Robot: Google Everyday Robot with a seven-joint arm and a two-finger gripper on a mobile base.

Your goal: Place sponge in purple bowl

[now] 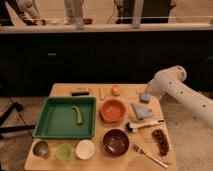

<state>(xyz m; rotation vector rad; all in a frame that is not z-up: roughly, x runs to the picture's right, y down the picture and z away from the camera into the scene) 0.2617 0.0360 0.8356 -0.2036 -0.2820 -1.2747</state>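
Note:
The sponge (145, 97), a small blue-grey block, lies on the wooden table (60, 90) near its back right corner. My gripper (146, 90) is at the end of the white arm that reaches in from the right. It hangs well above the sponge, open and holding nothing. The purple bowl (116, 142) stands empty at the front of the table, left of and well in front of the sponge. Between them lie the orange bowl (113, 110) and a folded grey-blue cloth (141, 111).
A green tray (50, 131) with a green vegetable fills the left side. Three small cups (64, 151) line the front left edge. A white-handled brush (145, 125), a fork (150, 156) and a reddish-brown snack (161, 141) lie at the front right. An orange fruit (116, 90) sits at the back.

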